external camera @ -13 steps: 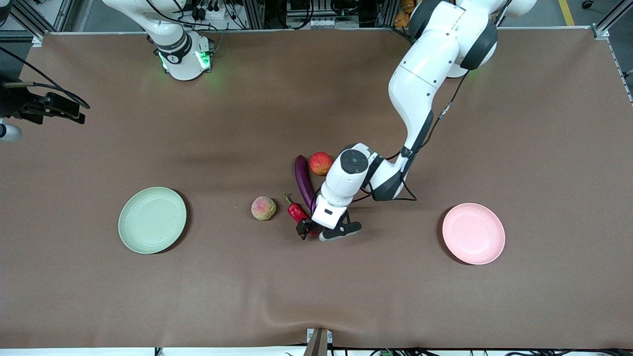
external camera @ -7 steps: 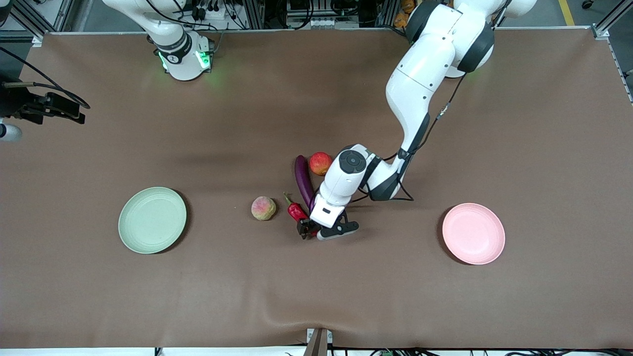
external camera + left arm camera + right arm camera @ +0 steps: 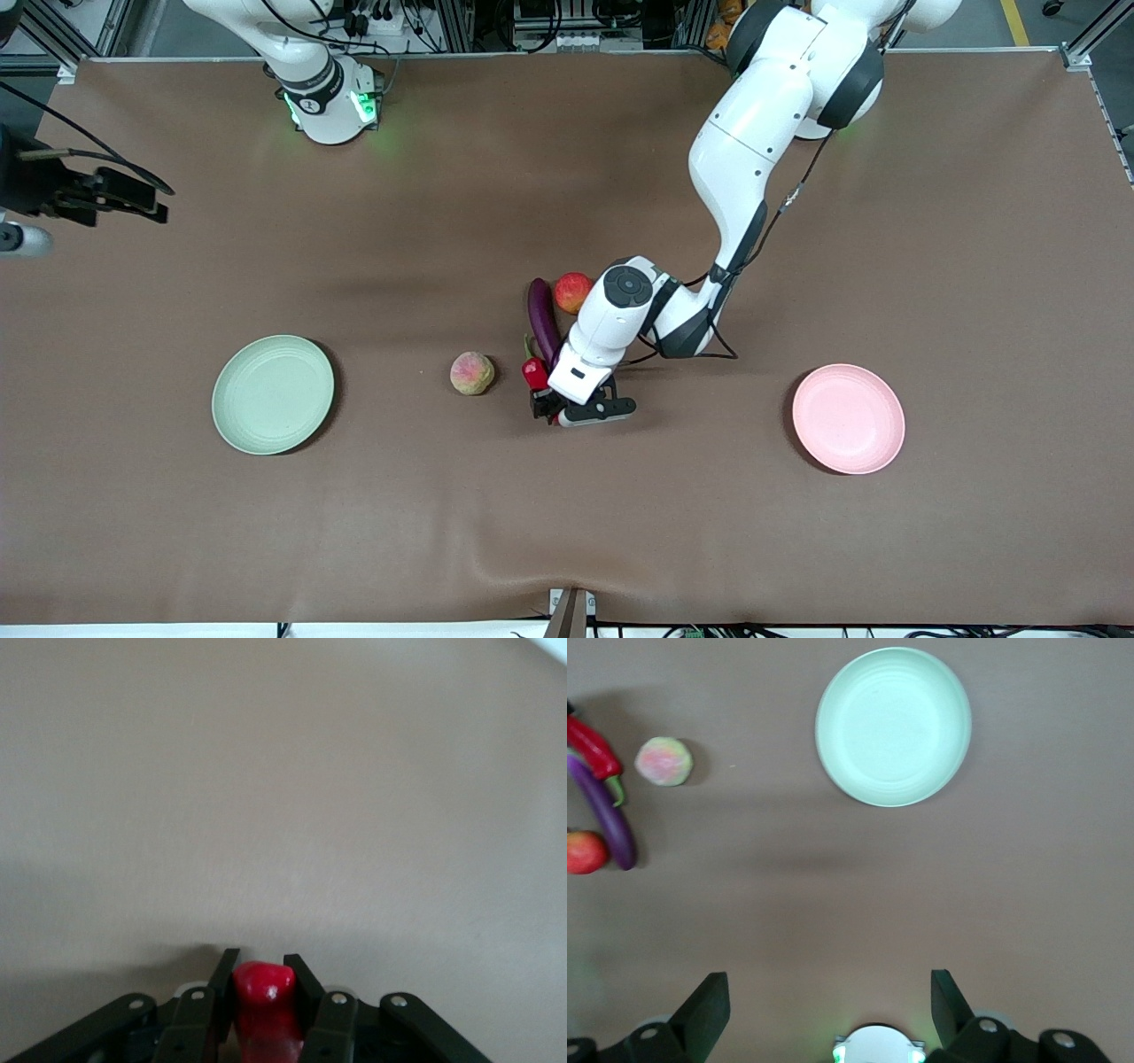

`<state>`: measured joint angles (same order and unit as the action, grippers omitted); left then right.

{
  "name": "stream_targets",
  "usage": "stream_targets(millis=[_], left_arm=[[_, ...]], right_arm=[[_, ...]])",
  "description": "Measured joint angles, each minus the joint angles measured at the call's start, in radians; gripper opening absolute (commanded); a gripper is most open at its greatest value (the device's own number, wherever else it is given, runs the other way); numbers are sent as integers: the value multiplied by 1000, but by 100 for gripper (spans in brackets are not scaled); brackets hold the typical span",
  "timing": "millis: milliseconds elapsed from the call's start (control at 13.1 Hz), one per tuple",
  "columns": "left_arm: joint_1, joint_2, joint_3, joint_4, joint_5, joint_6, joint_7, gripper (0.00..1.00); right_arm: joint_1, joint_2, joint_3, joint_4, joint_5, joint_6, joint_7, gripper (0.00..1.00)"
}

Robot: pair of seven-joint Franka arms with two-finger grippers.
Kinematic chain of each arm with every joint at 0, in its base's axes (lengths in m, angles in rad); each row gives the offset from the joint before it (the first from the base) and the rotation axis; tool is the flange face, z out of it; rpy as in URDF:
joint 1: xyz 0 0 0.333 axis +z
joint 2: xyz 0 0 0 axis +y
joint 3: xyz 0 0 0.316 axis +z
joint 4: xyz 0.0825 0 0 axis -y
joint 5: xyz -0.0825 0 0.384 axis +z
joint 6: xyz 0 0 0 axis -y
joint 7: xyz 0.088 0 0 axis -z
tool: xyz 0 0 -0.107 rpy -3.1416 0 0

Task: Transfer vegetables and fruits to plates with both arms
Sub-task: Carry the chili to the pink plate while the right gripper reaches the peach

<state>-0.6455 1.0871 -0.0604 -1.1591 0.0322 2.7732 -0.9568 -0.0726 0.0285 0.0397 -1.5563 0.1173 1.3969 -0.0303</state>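
**Kid:** Left gripper (image 3: pixel 542 406), small + black w/ two fingers, what's it got?

**Pal:** It's squeezed tight on the shiny red chili pepper (image 3: pixel 534 372). In the left wrist view the red tip (image 3: pixel 263 985) sits right between the two black fingers (image 3: pixel 307 985). I think it grabs the narrow end so the pepper won't slip.

**Kid:** Where's the pepper?

**Pal:** Mid table, just beside the long glossy purple eggplant (image 3: pixel 543 322). Can't tell if it's off the brown table cloth (image 3: pixel 567 514) yet.

**Kid:** Other stuff?

**Pal:** Small round red fruit w/ yellow bits (image 3: pixel 572 291) sits touching the eggplant, farther from the front camera. Pale peach-like fruit (image 3: pixel 472 372) is near the pepper, toward the right arm's end.

**Kid:** And the plates?

**Pal:** Round pink plate (image 3: pixel 849 418) is at the left arm's end, round mint green plate (image 3: pixel 273 393) at the right arm's end. Both bare. One plate per arm, prob so each has a short trip.

**Kid:** Right gripper (image 3: pixel 830 1005)?

**Pal:** Spread wide, holding nothing, starting to move in, high over the table edge at the right arm's end
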Motion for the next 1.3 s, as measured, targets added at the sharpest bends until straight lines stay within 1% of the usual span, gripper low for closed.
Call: stream_targets(millis=[152, 305, 381, 534, 762, 915, 1067, 1296], left_arm=[[32, -32, 2, 20, 0, 4, 1, 0], [80, -89, 3, 27, 0, 0, 1, 0], [109, -120, 4, 27, 0, -20, 2, 0], [167, -172, 6, 24, 0, -127, 13, 0], [233, -212, 27, 21, 41, -358, 63, 0], [297, -220, 33, 19, 50, -463, 166, 0], [367, -220, 34, 14, 50, -514, 306, 0], [465, -220, 35, 0, 50, -547, 511, 0]], right_arm=[[29, 32, 6, 1, 23, 5, -1, 100], [69, 67, 10, 2, 24, 8, 0, 100], [83, 87, 11, 2, 27, 9, 0, 100], [115, 146, 12, 0, 58, 30, 0, 100], [164, 301, 13, 0, 170, 216, -1, 100], [199, 385, 14, 2, 187, 331, -1, 100], [248, 444, 14, 2, 187, 447, -1, 100], [341, 517, 14, 2, 183, 601, 0, 100]])
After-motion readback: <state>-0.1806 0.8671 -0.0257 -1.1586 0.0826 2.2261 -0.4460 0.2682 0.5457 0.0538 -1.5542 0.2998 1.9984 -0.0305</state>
